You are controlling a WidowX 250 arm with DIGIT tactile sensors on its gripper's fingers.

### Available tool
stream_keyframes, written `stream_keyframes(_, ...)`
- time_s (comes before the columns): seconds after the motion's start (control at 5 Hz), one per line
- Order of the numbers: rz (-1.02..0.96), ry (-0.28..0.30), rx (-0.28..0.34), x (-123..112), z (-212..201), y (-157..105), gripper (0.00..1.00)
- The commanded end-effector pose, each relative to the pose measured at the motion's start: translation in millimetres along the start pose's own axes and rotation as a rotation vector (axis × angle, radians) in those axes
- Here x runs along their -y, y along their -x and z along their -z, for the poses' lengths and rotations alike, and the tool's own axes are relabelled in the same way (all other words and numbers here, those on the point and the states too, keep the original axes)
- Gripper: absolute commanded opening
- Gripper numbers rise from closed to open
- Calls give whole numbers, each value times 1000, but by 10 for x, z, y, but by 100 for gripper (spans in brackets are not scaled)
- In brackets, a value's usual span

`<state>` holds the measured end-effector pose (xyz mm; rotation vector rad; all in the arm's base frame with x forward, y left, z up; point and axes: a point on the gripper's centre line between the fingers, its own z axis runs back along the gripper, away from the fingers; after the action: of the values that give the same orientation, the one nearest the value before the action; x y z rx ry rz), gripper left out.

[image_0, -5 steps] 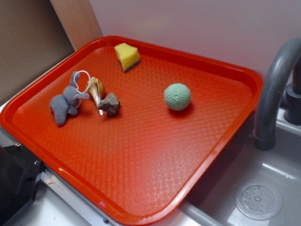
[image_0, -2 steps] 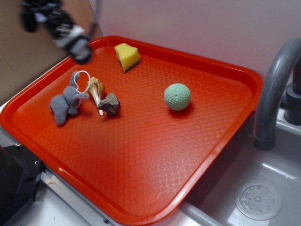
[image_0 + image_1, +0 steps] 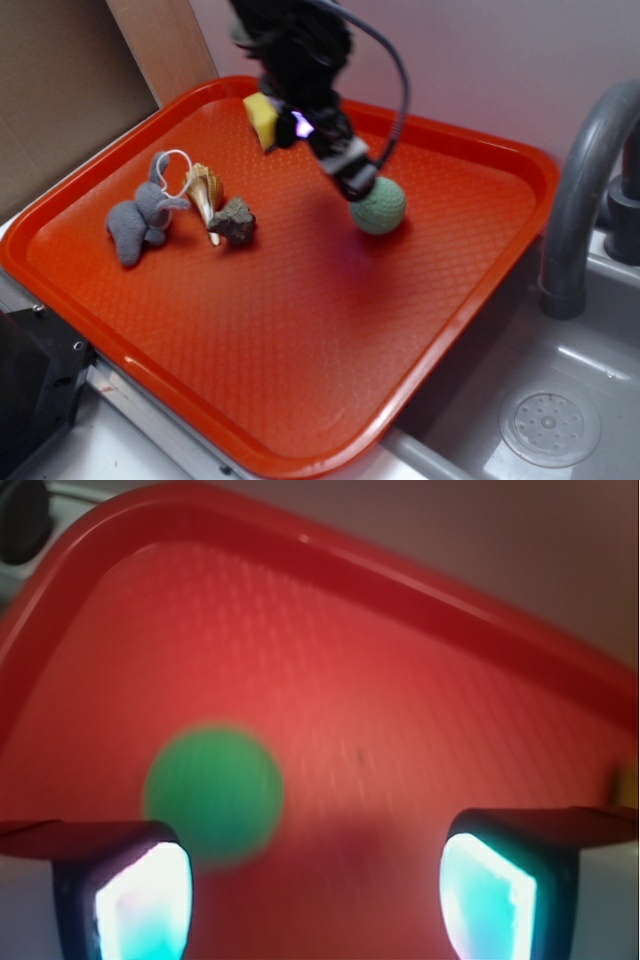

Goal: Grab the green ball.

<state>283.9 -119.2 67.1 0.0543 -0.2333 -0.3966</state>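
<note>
The green ball (image 3: pixel 380 207) is a small pale mint-green dimpled sphere on the right part of the red tray (image 3: pixel 300 350). In the wrist view the ball (image 3: pixel 213 792) is blurred, just ahead of the left finger. My gripper (image 3: pixel 355 178) hangs over the tray, its tip just left of and above the ball, partly covering the ball's upper left. In the wrist view my gripper (image 3: pixel 315 900) is open, its fingers (image 3: pixel 135 900) wide apart with bare tray between them. It holds nothing.
A yellow sponge wedge (image 3: pixel 261 113) lies at the tray's back, partly behind the arm. A grey plush elephant (image 3: pixel 140 220), a seashell (image 3: pixel 205 190) and a small rock (image 3: pixel 235 220) lie on the left. A grey tap (image 3: pixel 580 200) and sink (image 3: pixel 550 425) are on the right.
The arm has come in from the upper left and swept right across the tray to the green ball. The objects on the tray have not moved.
</note>
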Motion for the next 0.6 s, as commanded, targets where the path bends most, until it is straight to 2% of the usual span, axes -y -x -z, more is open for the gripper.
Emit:
stream_keyframes(0.0, 4, 162, -8, 293, 321, -36, 0)
stream_keyframes(0.2, -47, 218, -60, 359, 373, 3, 0)
stream_keyframes(0.4, -46, 192, -42, 350, 287, 31, 0)
